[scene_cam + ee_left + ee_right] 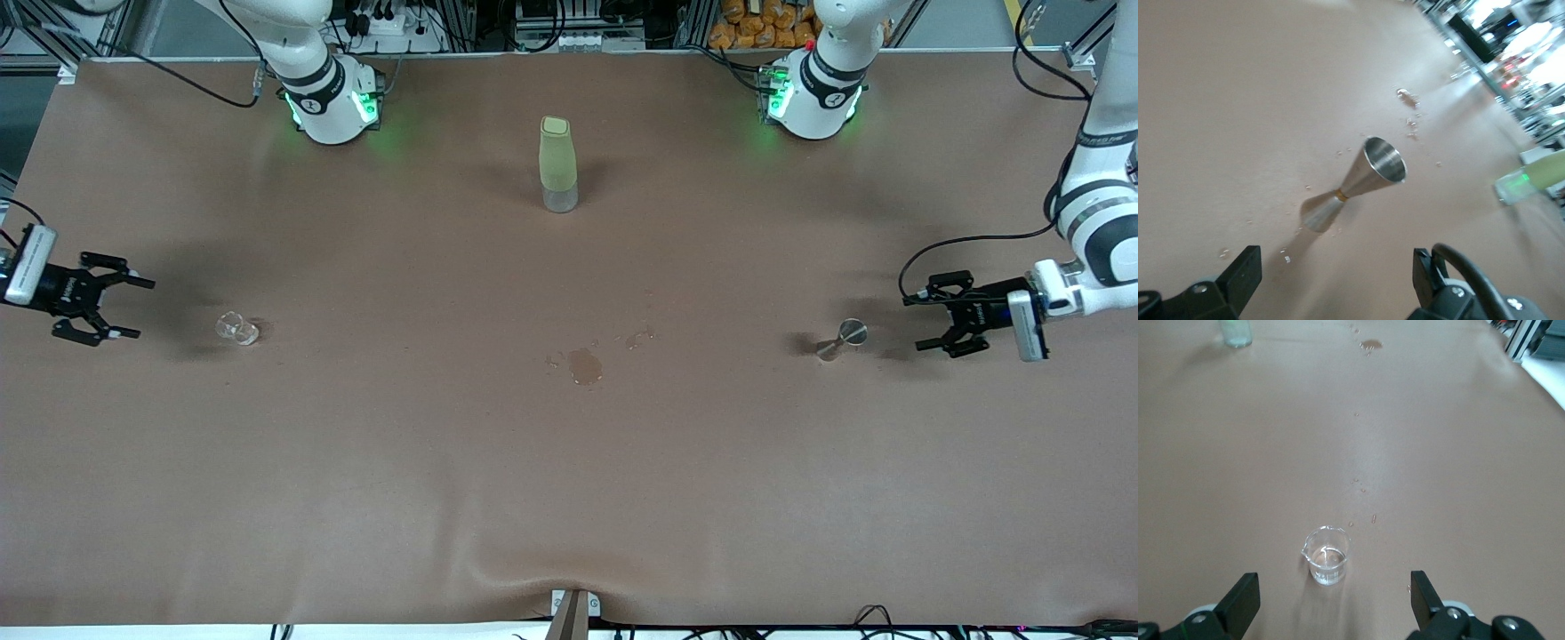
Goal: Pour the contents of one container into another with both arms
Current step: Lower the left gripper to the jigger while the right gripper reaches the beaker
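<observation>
I have two pincers, and both are spread wide with nothing between the fingers. My right gripper [120, 308] hangs low at the right arm's end of the brown table [569, 498], turned sideways so its open mouth faces the tiny clear glass cup with the round rim and small pouring lip [236, 328]. In the right wrist view that cup [1327, 555] stands upright, centred between my two black fingertips [1245, 592] but apart from them, with what looks like a little clear liquid in the bottom. I judge I am lined up this way so a straight push forward will bring the fingers to either side of the glass.

My left gripper [929, 322] mirrors this at the left arm's end, its mouth toward the small shiny steel hourglass jigger [842, 339]. The left wrist view shows the jigger [1358, 183] standing on one cone with its round rim up, ahead of the fingers and untouched.

The two vessels are well apart, one for each arm, so both must be lifted and brought together to pour.

Between them, midway along the table, lies a dark wet stain [584, 364] with small droplets around it. A tall pale-green bottle with a clear base [557, 164] stands farther from the front camera than the stain, out of my path.
</observation>
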Tool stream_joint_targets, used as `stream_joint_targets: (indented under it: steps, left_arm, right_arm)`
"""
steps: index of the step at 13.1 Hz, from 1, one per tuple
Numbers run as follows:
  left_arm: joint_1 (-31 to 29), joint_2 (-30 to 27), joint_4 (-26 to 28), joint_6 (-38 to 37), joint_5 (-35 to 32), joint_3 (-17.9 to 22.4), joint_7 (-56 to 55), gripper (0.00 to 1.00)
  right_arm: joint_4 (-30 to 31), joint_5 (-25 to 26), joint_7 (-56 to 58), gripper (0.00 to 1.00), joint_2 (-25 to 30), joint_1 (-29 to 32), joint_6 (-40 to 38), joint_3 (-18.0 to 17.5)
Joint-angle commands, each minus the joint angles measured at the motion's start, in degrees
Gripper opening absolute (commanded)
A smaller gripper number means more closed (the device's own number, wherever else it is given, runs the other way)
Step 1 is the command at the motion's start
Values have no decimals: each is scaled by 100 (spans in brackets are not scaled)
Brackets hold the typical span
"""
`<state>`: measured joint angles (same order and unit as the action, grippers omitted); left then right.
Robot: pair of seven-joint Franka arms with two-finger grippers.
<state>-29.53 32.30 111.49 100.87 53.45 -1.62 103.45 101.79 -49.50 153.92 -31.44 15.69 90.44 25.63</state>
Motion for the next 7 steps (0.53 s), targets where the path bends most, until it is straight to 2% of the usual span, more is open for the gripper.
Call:
stream_joint_targets:
  steps: [1,5,7]
  left_arm:
    - [-132,583,-522,-575,122,-40,752,100]
    - [-80,1145,-874,-726,218,-75,2096,100]
    - [-79,1357,-875,-726,437,-172,2660,100]
  right_arm:
    - [-177,-647,523,100,-599,-31,-316,258]
    - [-168,-1263,1086,100,-1161,127,-667,267]
    - [-177,-1544,1463,100,-1425,197,-852,267]
